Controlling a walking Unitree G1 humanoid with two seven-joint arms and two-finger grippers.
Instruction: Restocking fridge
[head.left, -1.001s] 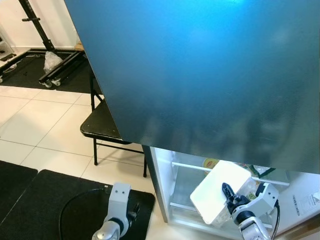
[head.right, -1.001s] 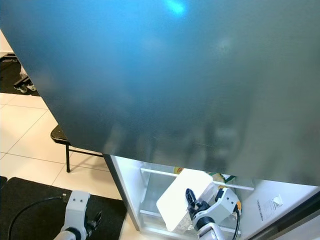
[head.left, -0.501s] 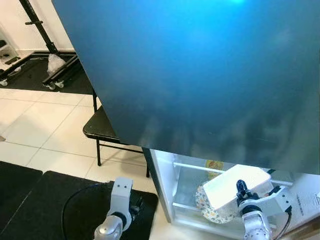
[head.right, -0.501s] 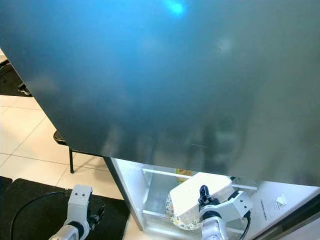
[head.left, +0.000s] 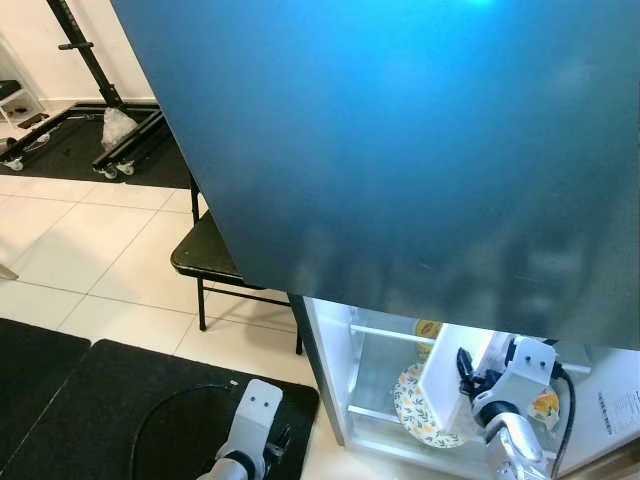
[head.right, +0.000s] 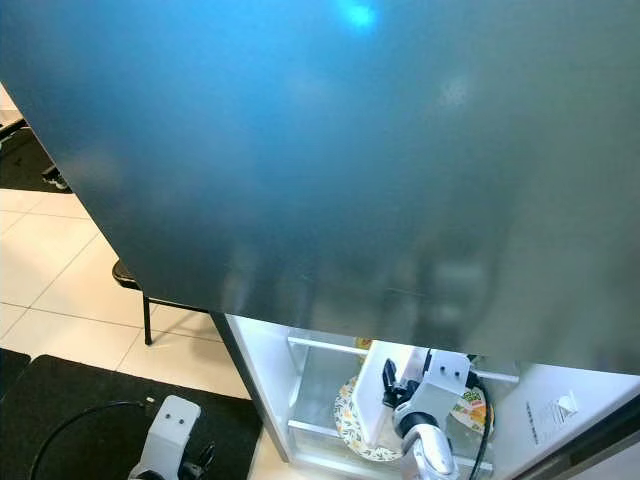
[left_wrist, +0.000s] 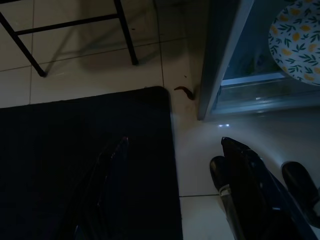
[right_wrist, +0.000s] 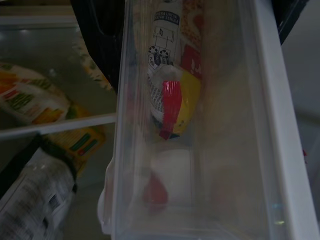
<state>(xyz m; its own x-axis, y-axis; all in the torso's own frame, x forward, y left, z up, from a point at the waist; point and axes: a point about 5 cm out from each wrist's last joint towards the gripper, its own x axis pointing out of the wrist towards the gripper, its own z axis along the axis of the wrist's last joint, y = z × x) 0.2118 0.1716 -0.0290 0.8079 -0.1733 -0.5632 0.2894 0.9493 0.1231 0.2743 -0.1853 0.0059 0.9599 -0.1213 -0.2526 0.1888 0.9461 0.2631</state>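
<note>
Your right gripper (head.left: 468, 372) was clamped across the lid and bottom of the clear plastic box (right_wrist: 200, 125), which stood on edge at the front edge of the open fridge (head.left: 370, 370) shelf, beside the patterned plate (head.left: 415, 405). The box looked rigid, light and slick, with loose packets inside, so you needed a firm hold across its lid and bottom. Your left gripper (left_wrist: 175, 200) hung open over the black mat (left_wrist: 75, 165).

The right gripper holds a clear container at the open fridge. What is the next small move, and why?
Probably ease the clear lidded container forward onto the fridge shelf and level it. The right gripper holds it tipped on edge at the fridge opening, right beside the patterned plate, so a gentle push keeps the packaged food inside from shifting and spares the plate.
</note>
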